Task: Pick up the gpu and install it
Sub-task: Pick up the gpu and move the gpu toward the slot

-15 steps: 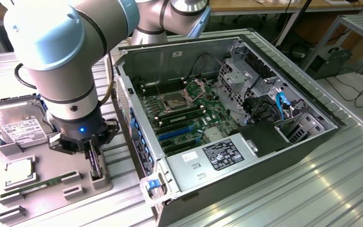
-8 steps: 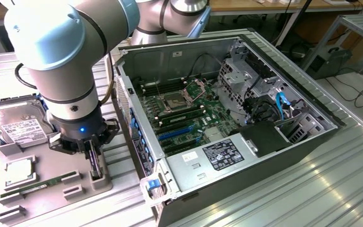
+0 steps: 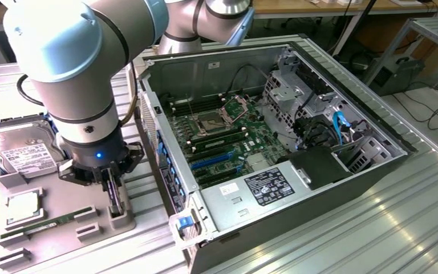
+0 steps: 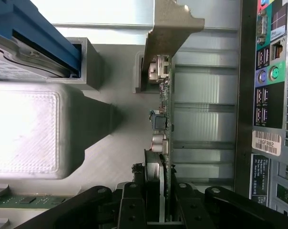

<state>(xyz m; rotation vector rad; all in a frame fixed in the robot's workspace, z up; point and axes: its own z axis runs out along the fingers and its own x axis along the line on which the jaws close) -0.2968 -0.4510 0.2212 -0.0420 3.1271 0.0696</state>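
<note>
The gpu (image 3: 114, 197) stands on edge in a slot of the grey fixture plate (image 3: 63, 191), just off the open computer case (image 3: 280, 131) toward the exterior view's left. My gripper (image 3: 106, 178) comes straight down over it. The wrist view looks along the card's edge: the gpu (image 4: 163, 119) is thin, with green board and small components, and its silver end bracket (image 4: 170, 28) is at the far end. My gripper (image 4: 159, 205) has its black fingers (image 4: 132, 200) pressed against both faces of the card. The motherboard's blue slots (image 3: 211, 162) lie bare inside the case.
On the fixture plate sit a hard drive (image 3: 21, 151), a processor (image 3: 25, 205) and a memory stick (image 3: 40, 225). The case's rear port panel (image 4: 270, 71) runs close beside the card. A pale raised block (image 4: 25, 129) stands on the other side. Cables fill the case's drive bay (image 3: 333, 134).
</note>
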